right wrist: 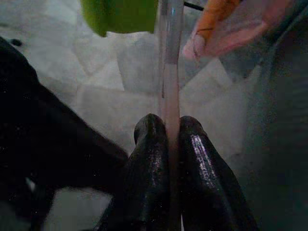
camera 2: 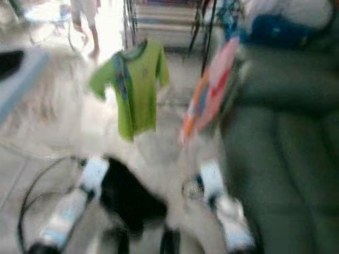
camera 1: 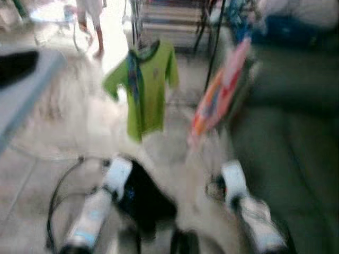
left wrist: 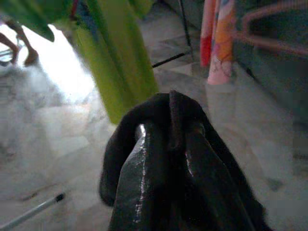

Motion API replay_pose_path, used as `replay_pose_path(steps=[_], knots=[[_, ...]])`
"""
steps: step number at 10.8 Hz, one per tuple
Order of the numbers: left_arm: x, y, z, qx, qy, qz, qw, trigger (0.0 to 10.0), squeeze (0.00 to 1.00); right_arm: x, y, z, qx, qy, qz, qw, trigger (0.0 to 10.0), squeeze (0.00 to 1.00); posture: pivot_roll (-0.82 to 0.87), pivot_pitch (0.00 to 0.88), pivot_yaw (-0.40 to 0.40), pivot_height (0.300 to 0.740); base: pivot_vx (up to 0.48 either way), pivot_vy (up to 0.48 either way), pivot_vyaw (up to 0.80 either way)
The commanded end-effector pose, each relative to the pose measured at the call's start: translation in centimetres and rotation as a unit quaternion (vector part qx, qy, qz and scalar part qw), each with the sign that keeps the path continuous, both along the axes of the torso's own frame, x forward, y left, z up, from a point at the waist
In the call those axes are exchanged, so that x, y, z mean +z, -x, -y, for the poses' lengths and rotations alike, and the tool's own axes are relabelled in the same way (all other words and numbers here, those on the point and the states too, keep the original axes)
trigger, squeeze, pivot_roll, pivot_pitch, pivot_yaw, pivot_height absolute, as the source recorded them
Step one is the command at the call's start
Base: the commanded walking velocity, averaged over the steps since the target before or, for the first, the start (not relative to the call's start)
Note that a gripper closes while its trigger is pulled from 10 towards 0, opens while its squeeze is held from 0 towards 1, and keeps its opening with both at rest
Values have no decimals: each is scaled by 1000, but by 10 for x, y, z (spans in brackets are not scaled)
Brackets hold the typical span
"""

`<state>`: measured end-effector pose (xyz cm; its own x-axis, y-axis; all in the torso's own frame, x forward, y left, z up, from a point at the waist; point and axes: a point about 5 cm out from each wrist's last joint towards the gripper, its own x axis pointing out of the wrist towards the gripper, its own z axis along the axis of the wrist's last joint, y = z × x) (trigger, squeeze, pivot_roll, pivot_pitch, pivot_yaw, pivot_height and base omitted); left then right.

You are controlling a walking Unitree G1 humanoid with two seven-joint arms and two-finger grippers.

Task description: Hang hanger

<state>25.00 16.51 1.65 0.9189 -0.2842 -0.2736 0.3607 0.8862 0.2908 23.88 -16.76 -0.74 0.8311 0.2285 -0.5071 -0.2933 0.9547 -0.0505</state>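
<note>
My left gripper (left wrist: 168, 126) is shut on a black garment (left wrist: 120, 159), which drapes over its fingers and hangs low between my arms (camera 1: 145, 198). My right gripper (right wrist: 166, 126) is shut on the thin pink bar of a hanger (right wrist: 169, 91) that runs up away from the fingers. Ahead, a green T-shirt (camera 1: 145, 84) hangs on a clothes rack (camera 1: 214, 47), and a pink and orange garment (camera 1: 220, 90) hangs to its right. The head views are blurred by motion.
A dark green sofa (camera 1: 296, 132) fills the right side, close to my right arm. A grey table edge (camera 1: 21, 84) juts in at the left. A black cable (camera 1: 58, 196) loops from my left arm above the pale tiled floor. A person's legs (camera 1: 90, 21) stand far back.
</note>
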Motion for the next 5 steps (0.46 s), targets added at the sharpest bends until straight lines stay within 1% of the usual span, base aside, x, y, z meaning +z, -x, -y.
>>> replay_pose_path(steps=[1, 2, 3, 4, 5], knots=[[6, -3, 0, -2, 6, 15, 1000, 10000, 0, 4, -4, 5, -5, 1, 10, 1000, 0, 0, 20, 117, -66, 740, -315, 0, 0], [6, -2, -2, 1, 6, 15, 1000, 10000, 0, 5, -5, 4, -5, -2, 13, 1000, 353, 0, 20, 117, -66, 740, -304, 0, 0], [9, -3, -3, 5, 7, 21, 1000, 10000, 0, 6, -9, 6, -1, 17, 18, 1000, 10000, 0, 21, 134, -61, 740, 0, 0, 0], [16, -6, -8, 24, 16, 30, 999, 10000, 0, 12, -15, 8, -3, 7, 29, 1000, 10000, 0, 19, 156, -56, 740, 0, 0, 0], [18, -6, -11, 35, 23, 30, 999, 10000, 0, 15, -17, 12, -16, 3, 36, 999, 10000, 0, 19, 156, -56, 740, 0, 0, 0]])
